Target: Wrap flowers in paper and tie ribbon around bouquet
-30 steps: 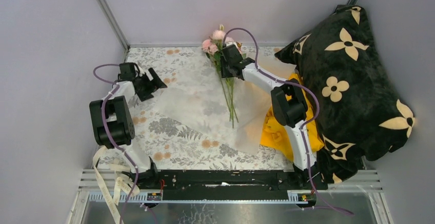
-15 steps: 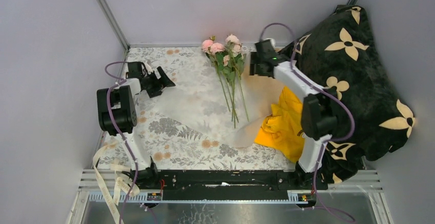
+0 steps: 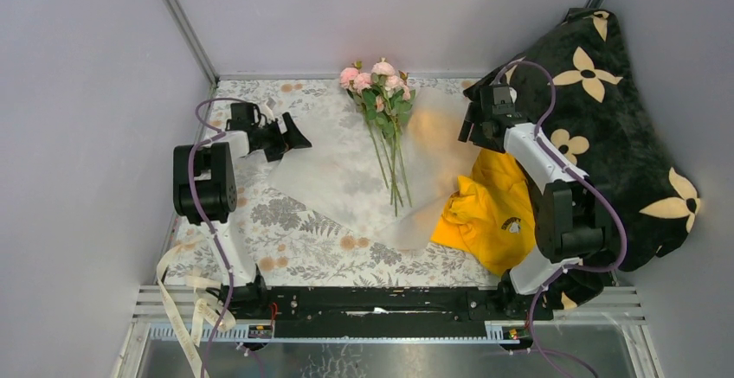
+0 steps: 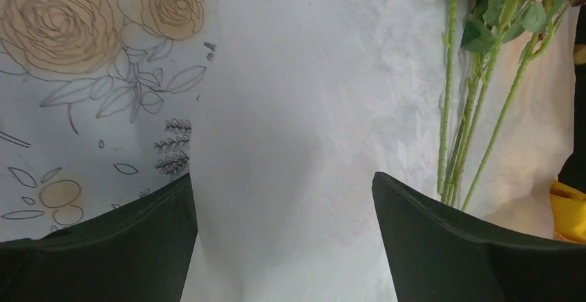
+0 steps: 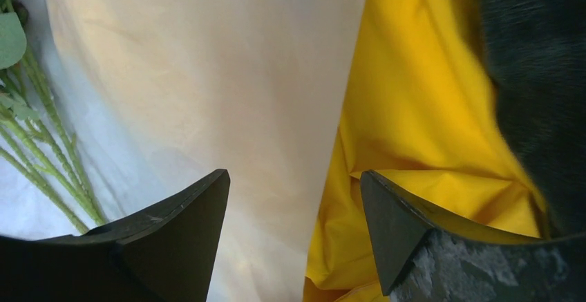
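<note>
A flower-printed cloth covers the tabletop; a big black pillow with cream flower shapes fills the right side, leaning against the wall; the paper, a thin frosted white sheet, lies spread flat in the middle of the tabletop, its right part resting over the edge of a crumpled yellow garment that sits just beside the pillow; the flowers lie on the paper, unwrapped, pink blooms toward the far wall and thin green stems running toward the near side, close together at their lower ends; the ribbon is well apart from them, a cream strip hanging in loops off the near left corner beside the base of the left arm; the left fingers are spread wide and hold nothing, poised low over the left part of the paper near its edge, with the stems showing off to their right in the wrist view; the right fingers are also spread and hold nothing, hanging above the line where the right edge of the paper meets the yellow garment, the pillow just beside them
</note>
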### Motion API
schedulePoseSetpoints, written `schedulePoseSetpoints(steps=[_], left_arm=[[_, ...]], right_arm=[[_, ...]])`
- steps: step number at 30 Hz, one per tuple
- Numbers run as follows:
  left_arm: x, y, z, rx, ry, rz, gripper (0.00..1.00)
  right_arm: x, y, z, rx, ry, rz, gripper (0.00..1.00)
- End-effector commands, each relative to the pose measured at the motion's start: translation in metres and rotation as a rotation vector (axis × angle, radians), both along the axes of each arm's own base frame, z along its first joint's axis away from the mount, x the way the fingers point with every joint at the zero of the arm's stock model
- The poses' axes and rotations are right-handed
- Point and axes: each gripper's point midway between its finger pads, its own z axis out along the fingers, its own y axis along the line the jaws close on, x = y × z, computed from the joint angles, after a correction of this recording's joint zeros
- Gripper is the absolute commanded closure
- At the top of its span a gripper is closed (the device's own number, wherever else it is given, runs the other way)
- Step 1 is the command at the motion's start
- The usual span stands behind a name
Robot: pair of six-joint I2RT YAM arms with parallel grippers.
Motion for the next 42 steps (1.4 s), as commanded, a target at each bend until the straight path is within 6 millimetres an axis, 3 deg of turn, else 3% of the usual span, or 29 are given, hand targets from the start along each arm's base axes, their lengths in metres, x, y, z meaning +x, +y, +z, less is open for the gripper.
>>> schedulePoseSetpoints(steps=[1, 3, 5, 13, 16, 23, 28, 30, 33, 38, 42], left_arm=[[-0.027, -0.013, -0.010, -0.030, 0.073, -0.063, 0.06], [-0.030, -0.021, -0.007, -0.049, 0.070, -0.089, 0.11], [-0.034, -0.029, -0.006, -0.073, 0.067, -0.122, 0.23], [-0.035, -0.036, -0.001, -0.081, 0.060, -0.187, 0.99], [-0.028, -0.022, 0.005, -0.069, 0.057, -0.165, 1.00], [-0.014, 0.055, 0.012, 0.013, 0.012, -0.013, 1.00], [-0.021, 0.120, 0.009, 0.035, 0.028, 0.128, 1.00], [-0.030, 0.138, 0.003, 0.049, 0.042, 0.163, 1.00], [-0.042, 0.146, -0.006, 0.071, 0.062, 0.164, 1.00], [-0.041, 0.135, -0.003, 0.047, 0.050, 0.138, 1.00], [-0.038, 0.129, 0.010, 0.073, 0.015, 0.118, 1.00]], right_arm=[[0.003, 0.014, -0.005, 0.089, 0.016, 0.013, 0.22], [0.000, 0.012, -0.010, 0.105, 0.024, 0.007, 0.22], [-0.001, 0.012, -0.013, 0.138, 0.015, 0.008, 0.22], [-0.002, -0.002, -0.033, 0.165, 0.061, -0.026, 0.22], [0.000, 0.000, -0.037, 0.163, 0.071, -0.005, 0.24], [0.010, 0.018, -0.026, 0.208, 0.055, 0.077, 0.25], [0.014, 0.051, -0.001, 0.119, -0.004, 0.214, 0.24], [0.015, 0.068, 0.007, 0.067, -0.018, 0.274, 0.24], [0.013, 0.109, 0.016, 0.054, -0.040, 0.370, 0.24], [0.004, 0.178, 0.030, 0.126, -0.066, 0.541, 0.24], [-0.031, 0.229, 0.038, 0.240, -0.042, 0.751, 0.25]])
